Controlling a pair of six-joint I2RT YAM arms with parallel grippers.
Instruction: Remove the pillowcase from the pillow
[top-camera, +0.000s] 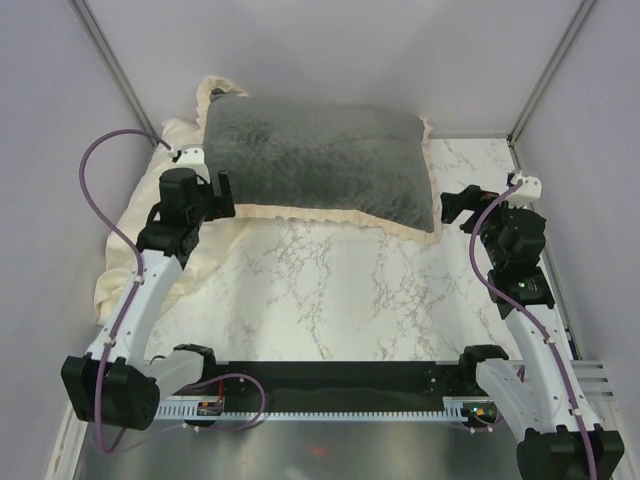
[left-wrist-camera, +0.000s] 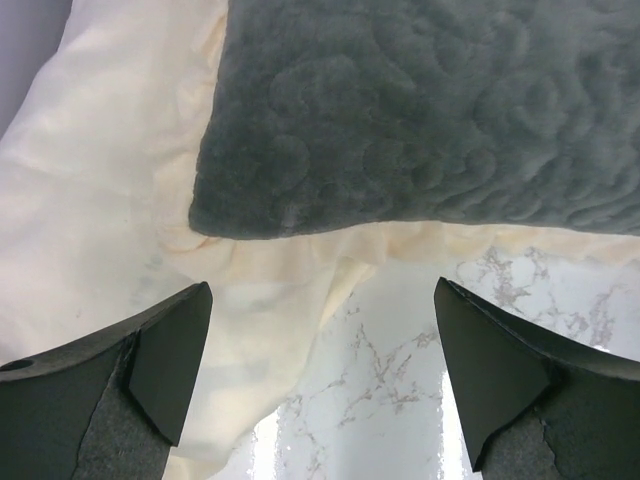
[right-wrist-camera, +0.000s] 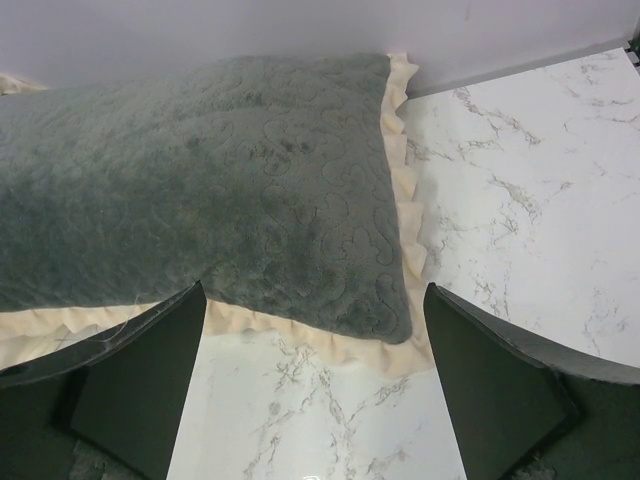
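The pillowcase lay plump, dark grey face up, across the upper middle of the marble desk — whatever filled it was hidden. A pale-yellow cloth spread under its left end and down the frame's left side. The left fingers hung spread wide by the case's lower left corner, over that cloth; the right fingers — spread too — faced its frilled right end.
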